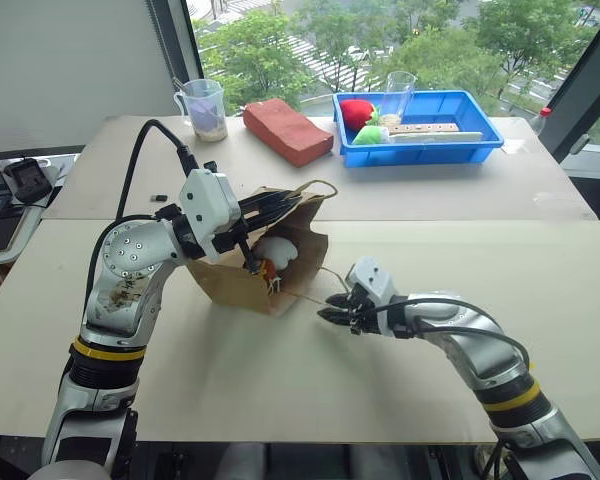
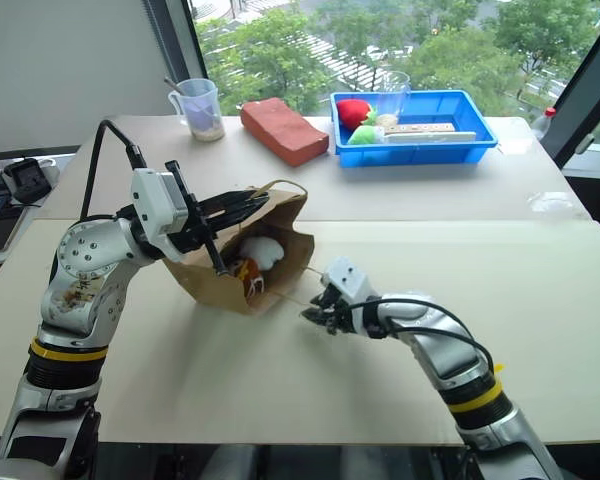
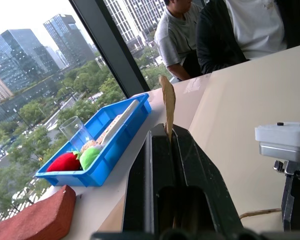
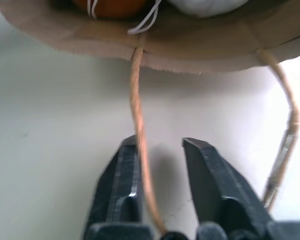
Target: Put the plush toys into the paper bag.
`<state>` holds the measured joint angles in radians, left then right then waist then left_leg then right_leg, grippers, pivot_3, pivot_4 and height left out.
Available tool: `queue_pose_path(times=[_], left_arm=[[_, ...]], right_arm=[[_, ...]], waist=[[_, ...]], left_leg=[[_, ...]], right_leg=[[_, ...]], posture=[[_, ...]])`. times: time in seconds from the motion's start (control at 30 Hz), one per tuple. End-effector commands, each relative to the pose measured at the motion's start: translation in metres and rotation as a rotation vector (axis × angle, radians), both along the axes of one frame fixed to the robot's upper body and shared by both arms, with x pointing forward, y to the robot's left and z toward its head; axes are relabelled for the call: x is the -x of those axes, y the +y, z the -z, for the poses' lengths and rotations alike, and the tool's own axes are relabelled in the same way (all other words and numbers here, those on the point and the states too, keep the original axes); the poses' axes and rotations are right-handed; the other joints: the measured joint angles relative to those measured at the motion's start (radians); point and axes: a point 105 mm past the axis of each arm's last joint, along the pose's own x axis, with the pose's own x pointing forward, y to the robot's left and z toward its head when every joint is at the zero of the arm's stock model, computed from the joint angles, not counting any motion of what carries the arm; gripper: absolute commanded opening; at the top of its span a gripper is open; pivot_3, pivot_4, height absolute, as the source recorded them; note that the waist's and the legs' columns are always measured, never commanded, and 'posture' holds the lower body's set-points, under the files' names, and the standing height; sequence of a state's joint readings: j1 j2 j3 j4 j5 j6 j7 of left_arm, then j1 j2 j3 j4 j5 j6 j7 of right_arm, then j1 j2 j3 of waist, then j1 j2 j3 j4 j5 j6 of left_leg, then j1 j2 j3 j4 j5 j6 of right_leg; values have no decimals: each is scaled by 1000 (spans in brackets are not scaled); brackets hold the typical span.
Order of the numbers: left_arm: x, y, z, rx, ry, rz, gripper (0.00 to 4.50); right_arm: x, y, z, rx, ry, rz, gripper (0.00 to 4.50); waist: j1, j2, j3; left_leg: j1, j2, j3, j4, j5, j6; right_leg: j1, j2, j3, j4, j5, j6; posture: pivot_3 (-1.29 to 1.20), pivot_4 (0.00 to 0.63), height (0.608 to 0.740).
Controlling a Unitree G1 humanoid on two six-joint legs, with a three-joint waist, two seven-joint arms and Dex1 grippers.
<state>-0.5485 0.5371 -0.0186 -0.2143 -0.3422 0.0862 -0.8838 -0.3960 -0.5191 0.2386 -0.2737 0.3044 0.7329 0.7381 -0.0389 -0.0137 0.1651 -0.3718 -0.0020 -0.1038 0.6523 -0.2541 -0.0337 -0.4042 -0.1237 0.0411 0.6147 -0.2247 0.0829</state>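
My right gripper (image 4: 162, 165) sits lowest and nearest, jaws parted with a gap between them, and the tan cord handle (image 4: 138, 125) of the paper bag (image 1: 235, 280) runs down along the inside of one finger. Nothing is pinched there yet (the cord only lies against the black pad, as far as I can judge). My left gripper (image 3: 171, 145) is clamped tight on the bag's upper rim, holding the mouth up and tilted toward my right side, above the table (image 1: 280, 380).

Both plush toys already rest inside the mouth: the orange-brown plush toy (image 1: 267, 268) low at the lip, the white plush toy (image 1: 277, 248) just above it and touching it. So the placing looks done, and the step in hand, I think, is taking the handle so the bag can be stood upright.

To do it well I should close on the cord squarely between the pads, not at their tips, so the thin loop cannot slide out. Then I would lift gently and together with my left hold, keeping the mouth turned up, because the orange toy lies close enough to the edge to roll out.

The blue tray (image 1: 480, 140), the reddish-brown packet (image 1: 287, 131) and the measuring cup (image 1: 206, 108) stand well apart at the far side.
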Motion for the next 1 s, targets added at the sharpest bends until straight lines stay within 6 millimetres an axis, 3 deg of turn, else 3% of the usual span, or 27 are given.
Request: queue_pose_path(times=[0.03,0.13,0.3,0.4,0.47,0.53,0.63,0.8,0.9,1.0], left_arm=[[-1,-3,-18,52,-38,4,0],[-11,-14,-26,68,-5,23,0],[-48,-25,-38,83,43,-13,0],[-60,-29,-48,108,57,9,0],[-73,-26,-51,133,123,22,0],[-79,-26,-46,120,186,60,0],[-77,-24,-28,39,265,125,0],[-67,-16,1,-74,357,177,0],[-59,-10,5,-76,356,179,0],[-44,-2,-4,-37,369,197,883]], right_arm=[[1,-1,-36,-79,-83,3,61],[4,-6,-76,-209,-126,32,61],[23,-18,-132,-262,-241,11,61],[34,-14,-149,-270,-267,-14,61],[40,9,-158,-301,-278,-80,61],[39,28,-156,-313,-265,-108,61],[24,44,-138,-278,-221,-80,61],[-8,48,-114,-187,-227,11,61],[-18,45,-111,-156,-244,32,61],[-12,44,-115,-158,-244,-17,0]], waist=[[1,0,0],[8,0,0],[26,0,0],[24,0,0],[18,0,0],[4,0,0],[-9,0,0],[-13,0,0],[-12,0,0],[-12,0,0]], left_leg=[[0,0,0,0,0,0],[-1,0,0,0,0,0],[-1,-1,0,1,0,0],[-1,0,-1,1,0,0],[-1,0,-1,0,0,1],[-1,0,0,0,0,1],[-1,0,-1,-1,0,1],[-1,0,-1,-1,0,1],[-1,0,-1,-1,0,1],[-2,0,-1,-1,0,1]], right_leg=[[0,0,0,0,0,0],[0,0,0,0,0,0],[1,0,0,0,0,0],[1,0,-1,0,0,0],[0,0,-1,-1,0,0],[-1,0,-1,0,0,0],[-1,0,-1,3,0,0],[-2,0,-1,8,0,0],[-3,0,-1,8,0,0],[-3,0,-1,8,0,0]], posture=[[0,150,740],[0,150,740],[0,150,740],[0,150,740],[0,150,740],[0,150,740],[0,150,740],[0,150,740],[0,150,740],[0,150,740]])
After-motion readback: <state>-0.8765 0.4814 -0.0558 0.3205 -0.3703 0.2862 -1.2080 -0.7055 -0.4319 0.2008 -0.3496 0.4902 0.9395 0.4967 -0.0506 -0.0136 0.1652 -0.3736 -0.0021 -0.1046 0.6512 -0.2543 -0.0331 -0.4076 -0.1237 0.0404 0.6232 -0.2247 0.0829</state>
